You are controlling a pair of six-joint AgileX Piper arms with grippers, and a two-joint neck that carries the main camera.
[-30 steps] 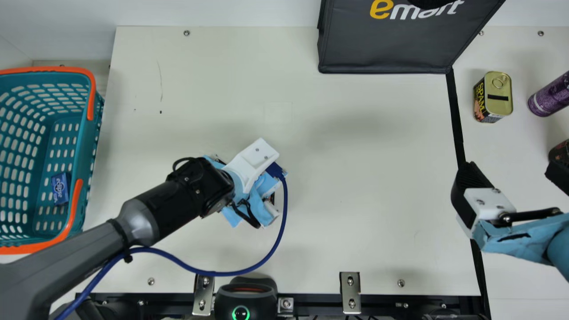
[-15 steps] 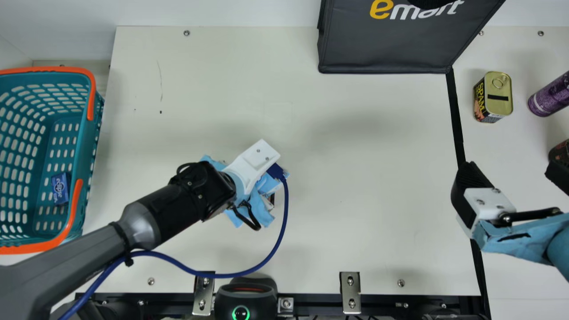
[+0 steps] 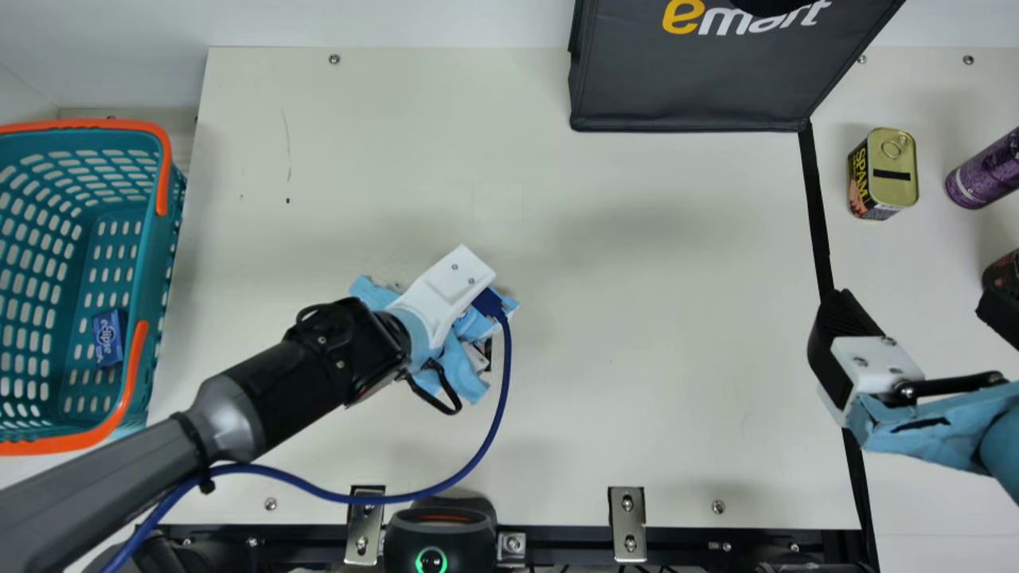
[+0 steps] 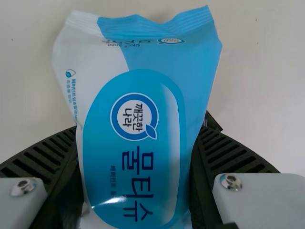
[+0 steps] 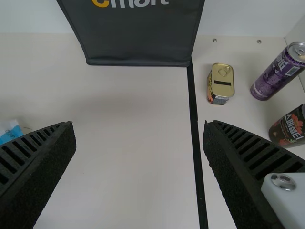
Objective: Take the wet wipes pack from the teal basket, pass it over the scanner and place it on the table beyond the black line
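Wet wipes pack (image 4: 138, 162) is clamped between the ribbed fingers of the left gripper (image 3: 447, 290), both sides pressed; in the main view the pack is mostly covered by the gripper, just left of centre frame; height over the table (image 3: 637, 398) cannot be judged.

Scanner (image 3: 438, 533) is set at the table's lower edge, bottom of frame, left of centre; a band of cream surface is seen between pack and scanner; blue cable (image 3: 508, 382) is looped through that band, down to the lower left; metal bracket (image 3: 627, 509) is fixed on the same edge, right of the scanner.

Teal basket (image 3: 156, 263) is cut by the left frame edge, its orange handle (image 3: 134, 374) toward the pack; a small blue box (image 3: 107, 338) is held inside.

Right gripper (image 3: 919, 306) is parked at right of frame, fingers spread wide, one over the black line (image 3: 816, 207); a broad stretch of table is left between pack and line; upper side is bounded by the dark bag (image 3: 685, 87); beyond the line, upper right, stand the gold-topped can (image 3: 892, 167), purple can (image 3: 987, 171) and dark can (image 5: 288, 126).
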